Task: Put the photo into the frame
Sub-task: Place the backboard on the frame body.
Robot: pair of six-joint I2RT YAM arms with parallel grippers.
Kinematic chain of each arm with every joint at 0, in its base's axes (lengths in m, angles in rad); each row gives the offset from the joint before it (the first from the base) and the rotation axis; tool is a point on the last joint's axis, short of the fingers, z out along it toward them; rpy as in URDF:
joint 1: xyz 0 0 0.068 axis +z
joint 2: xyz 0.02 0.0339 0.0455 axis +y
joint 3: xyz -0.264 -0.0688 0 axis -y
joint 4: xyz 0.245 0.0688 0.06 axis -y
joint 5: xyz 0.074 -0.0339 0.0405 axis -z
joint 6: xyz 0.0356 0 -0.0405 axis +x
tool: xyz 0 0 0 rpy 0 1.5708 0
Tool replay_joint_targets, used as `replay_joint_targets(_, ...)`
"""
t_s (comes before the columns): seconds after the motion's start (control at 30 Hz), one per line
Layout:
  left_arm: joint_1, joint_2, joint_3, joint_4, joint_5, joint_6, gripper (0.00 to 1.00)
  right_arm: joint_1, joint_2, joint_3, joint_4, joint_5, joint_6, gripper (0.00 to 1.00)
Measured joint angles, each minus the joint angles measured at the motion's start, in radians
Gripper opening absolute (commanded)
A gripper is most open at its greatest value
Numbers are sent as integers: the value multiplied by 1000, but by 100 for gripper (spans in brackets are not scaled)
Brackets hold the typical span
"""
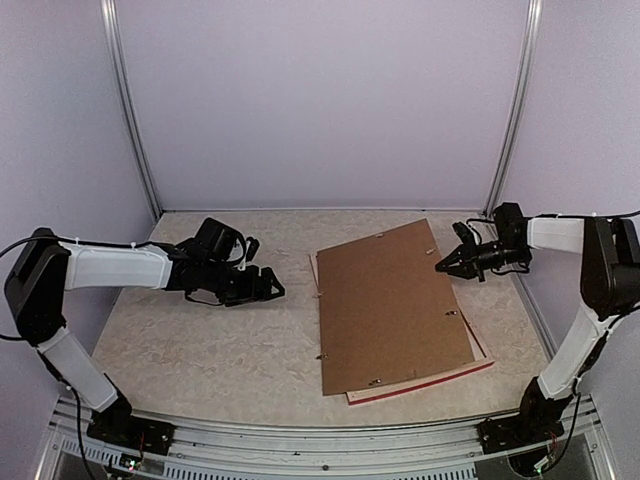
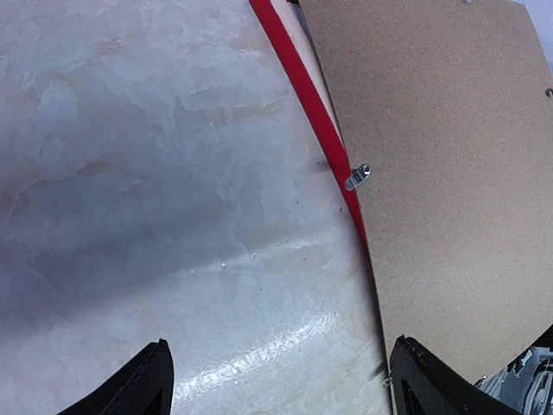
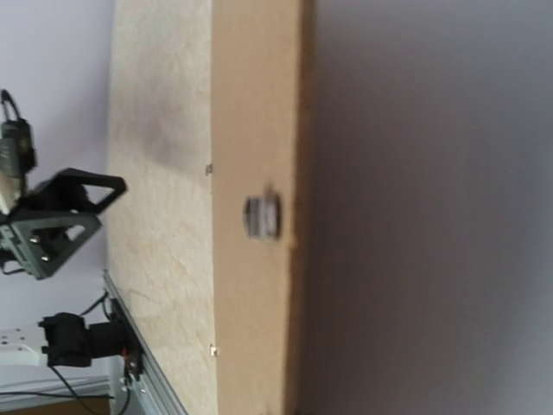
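Note:
The frame (image 1: 432,384) lies face down on the table, and only its pale back and red rim (image 2: 304,97) show along the edges. A brown backing board (image 1: 395,305) covers its back. The photo is hidden. My left gripper (image 1: 266,289) hovers over bare table left of the frame. In the left wrist view the left gripper (image 2: 281,350) is open with nothing between the fingers. My right gripper (image 1: 444,266) is shut, its tips at the board's far right edge. Its fingers do not show in the right wrist view, which looks along the board (image 3: 255,285).
Small metal turn clips (image 2: 357,176) sit along the board's edges, one of them seen as a blurred clip (image 3: 262,216) in the right wrist view. Pale walls with metal posts (image 1: 513,110) enclose the marbled table (image 1: 200,340). A rail (image 1: 320,450) runs along the near edge.

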State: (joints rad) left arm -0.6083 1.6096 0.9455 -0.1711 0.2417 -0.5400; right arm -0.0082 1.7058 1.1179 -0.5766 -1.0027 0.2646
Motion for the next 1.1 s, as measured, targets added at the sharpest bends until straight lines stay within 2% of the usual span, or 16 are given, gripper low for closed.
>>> replay_joint_targets(0.23,-39,44,4,56,2,-46,86,-40,103,7,69,-53,-10,0)
replay_joint_targets(0.47,-117,150,43,138,17,-110,86,-61,217,93,38,-38,-67,0)
replay_joint_targets(0.63,-153,226,85,187,41,-151,85,-61,233,122,9,-25,-92,1)
replay_joint_targets(0.8,-174,286,123,217,67,-188,78,-61,233,122,0,12,-96,16)
replay_joint_targets(0.97,-185,324,151,236,77,-216,74,-66,229,105,6,185,-100,35)
replay_joint_targets(1.1,-192,335,151,239,76,-230,74,-72,196,96,0,320,-87,58)
